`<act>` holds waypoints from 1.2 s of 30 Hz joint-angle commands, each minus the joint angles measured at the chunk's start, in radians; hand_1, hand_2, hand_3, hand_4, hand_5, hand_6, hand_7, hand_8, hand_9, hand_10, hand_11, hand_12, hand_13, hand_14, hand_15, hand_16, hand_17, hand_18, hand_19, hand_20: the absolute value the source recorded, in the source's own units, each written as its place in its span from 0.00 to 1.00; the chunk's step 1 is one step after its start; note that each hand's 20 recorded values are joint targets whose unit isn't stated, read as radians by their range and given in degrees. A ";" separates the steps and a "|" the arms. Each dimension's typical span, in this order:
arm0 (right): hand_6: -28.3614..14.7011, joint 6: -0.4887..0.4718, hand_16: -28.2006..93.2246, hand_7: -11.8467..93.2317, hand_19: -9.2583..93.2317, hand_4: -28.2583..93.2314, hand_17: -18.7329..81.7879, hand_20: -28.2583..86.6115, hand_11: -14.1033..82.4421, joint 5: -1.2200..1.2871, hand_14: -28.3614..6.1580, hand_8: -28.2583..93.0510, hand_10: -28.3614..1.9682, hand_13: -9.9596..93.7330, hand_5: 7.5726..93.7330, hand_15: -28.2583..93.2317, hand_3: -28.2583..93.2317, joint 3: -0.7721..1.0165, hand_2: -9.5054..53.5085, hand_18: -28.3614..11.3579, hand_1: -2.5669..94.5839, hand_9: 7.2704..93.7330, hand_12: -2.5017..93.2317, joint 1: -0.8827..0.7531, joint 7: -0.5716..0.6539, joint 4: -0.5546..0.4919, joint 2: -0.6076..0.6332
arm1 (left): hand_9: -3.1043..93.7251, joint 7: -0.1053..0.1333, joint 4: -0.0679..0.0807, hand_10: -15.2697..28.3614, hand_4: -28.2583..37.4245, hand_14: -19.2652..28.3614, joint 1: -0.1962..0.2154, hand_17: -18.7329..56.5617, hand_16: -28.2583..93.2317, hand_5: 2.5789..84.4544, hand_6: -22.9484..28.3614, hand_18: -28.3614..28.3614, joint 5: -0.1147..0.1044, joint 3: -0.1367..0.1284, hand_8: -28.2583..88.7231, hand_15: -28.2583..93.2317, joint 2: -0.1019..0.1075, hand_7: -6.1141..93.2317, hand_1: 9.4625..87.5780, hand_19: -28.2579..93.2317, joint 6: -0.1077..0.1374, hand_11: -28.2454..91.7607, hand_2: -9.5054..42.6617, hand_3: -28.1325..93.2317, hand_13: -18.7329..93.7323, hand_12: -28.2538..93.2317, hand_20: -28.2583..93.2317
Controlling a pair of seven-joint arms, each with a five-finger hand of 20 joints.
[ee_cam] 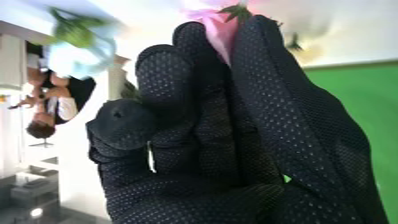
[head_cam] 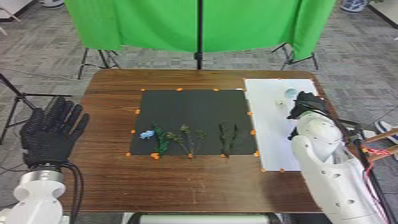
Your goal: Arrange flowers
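a pink flower [ee_cam: 218,31] is at the fingertips of the right hand [head_cam: 307,103], partly behind them. the fingers of this hand are curled and close together, with the thumb bent before them; whether they touch the flower, one cannot tell. the hand is over the right part of a white sheet [head_cam: 274,127]. near it, on the same sheet, are a light blue flower [head_cam: 290,93] and a pale flower [head_cam: 280,102].

to the left of this sheet is a dark mat [head_cam: 191,111]. along its near part there are, from left to right, a blue flower [head_cam: 147,134], a leafy green stem [head_cam: 162,142], some thin sprigs [head_cam: 188,141] and two dark green stems [head_cam: 227,138]. orange marks [head_cam: 179,89] are around the mat. all this is on the brown table [head_cam: 195,187].

the left hand [head_cam: 51,135] is at the left side of the table, its fingers straight and apart from each other. behind the table hangs a green cloth [head_cam: 147,25].
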 commanded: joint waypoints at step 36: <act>0.61 -0.023 0.60 0.46 0.95 0.00 0.54 0.64 0.30 -0.627 0.52 0.32 0.54 0.73 0.74 0.68 0.78 -0.336 0.00 0.12 0.68 0.85 0.53 0.276 -0.627 0.392 -0.658 | 0.45 0.042 0.040 0.70 0.00 0.72 -0.036 0.19 0.20 0.56 0.62 0.76 0.011 0.086 0.17 0.58 0.069 0.22 0.26 0.51 -0.017 0.45 0.45 0.83 0.44 0.35 0.38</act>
